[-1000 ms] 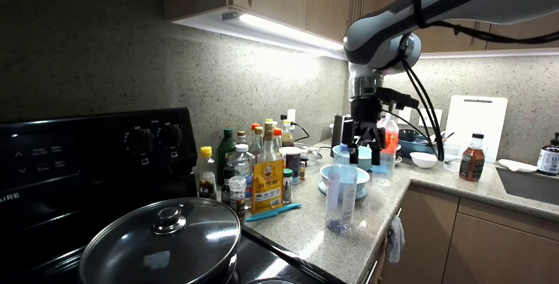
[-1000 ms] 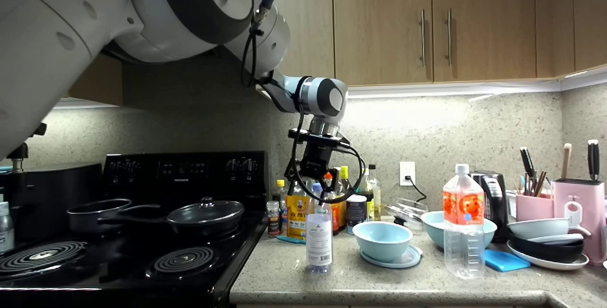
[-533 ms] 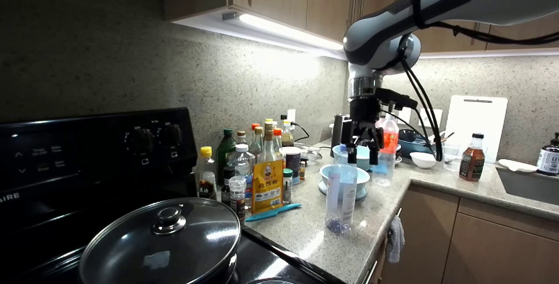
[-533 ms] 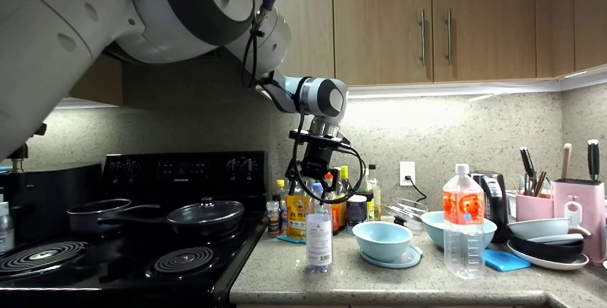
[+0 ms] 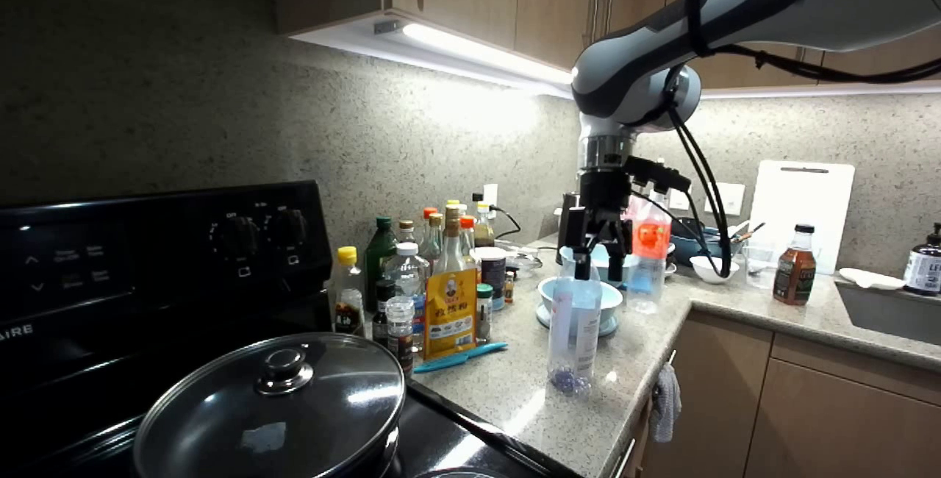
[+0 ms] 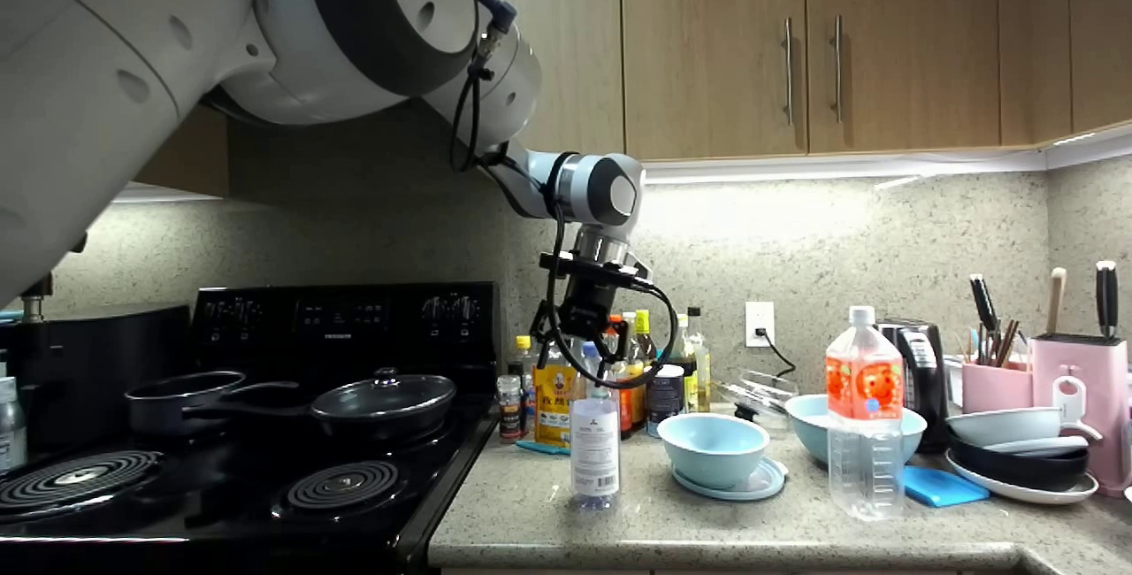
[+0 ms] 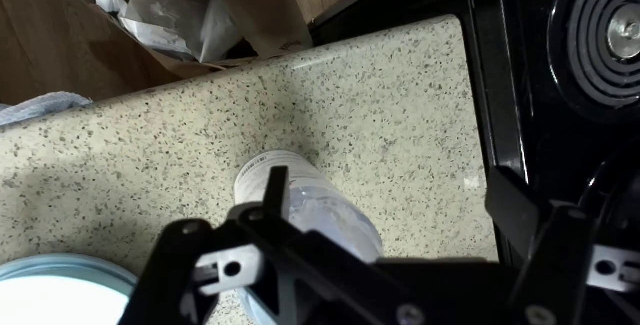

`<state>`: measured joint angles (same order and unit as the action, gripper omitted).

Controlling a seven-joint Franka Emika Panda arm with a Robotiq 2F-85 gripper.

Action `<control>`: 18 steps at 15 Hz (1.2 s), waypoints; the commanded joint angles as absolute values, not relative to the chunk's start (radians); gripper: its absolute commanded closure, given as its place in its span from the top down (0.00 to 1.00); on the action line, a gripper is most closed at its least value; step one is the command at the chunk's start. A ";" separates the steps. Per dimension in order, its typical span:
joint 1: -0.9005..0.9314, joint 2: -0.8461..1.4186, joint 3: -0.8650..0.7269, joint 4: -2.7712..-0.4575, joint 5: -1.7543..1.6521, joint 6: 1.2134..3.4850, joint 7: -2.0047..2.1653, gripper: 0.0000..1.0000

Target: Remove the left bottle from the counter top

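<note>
The left bottle [image 6: 595, 451] is tall, clear and bluish with a white label. It stands upright on the grey speckled counter top [image 6: 513, 526], near the stove, and shows in both exterior views [image 5: 573, 331]. My gripper [image 5: 599, 272] is open and empty over the bottle's upper end. In an exterior view the gripper [image 6: 579, 358] has the blue cap between its fingers. In the wrist view the gripper [image 7: 395, 200] has its fingers wide apart. One finger [image 7: 276, 190] overlaps the bottle [image 7: 335, 220], whose top is hidden by the gripper. I cannot tell whether they touch.
A light blue bowl [image 6: 713, 449] stands right of the bottle. A larger clear bottle with an orange label [image 6: 865, 416] is further right. Several condiment bottles and a yellow packet [image 5: 451, 312] stand behind. The black stove [image 6: 265, 486] borders the counter. A paper bag [image 7: 265, 15] is below the edge.
My gripper has moved down a little over the bottle's top, and slightly left in the first exterior view. It stays open. The bottle has not moved.
</note>
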<state>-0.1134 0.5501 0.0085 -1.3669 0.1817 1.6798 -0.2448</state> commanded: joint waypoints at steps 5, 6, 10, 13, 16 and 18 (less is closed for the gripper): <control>-0.117 0.557 0.016 -1.363 0.179 1.702 -0.270 1.00; -0.120 0.555 0.021 -1.371 0.180 1.756 -0.303 1.00; -0.121 0.557 0.033 -1.374 0.163 1.900 -0.391 1.00; -0.125 0.558 0.041 -1.377 0.173 1.955 -0.414 1.00; -0.121 0.563 0.039 -1.364 0.170 1.937 -0.380 1.00; -0.121 0.564 0.040 -1.364 0.171 1.941 -0.380 1.00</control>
<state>-0.1131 0.5632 0.0297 -1.3668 0.1766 1.9437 -0.3835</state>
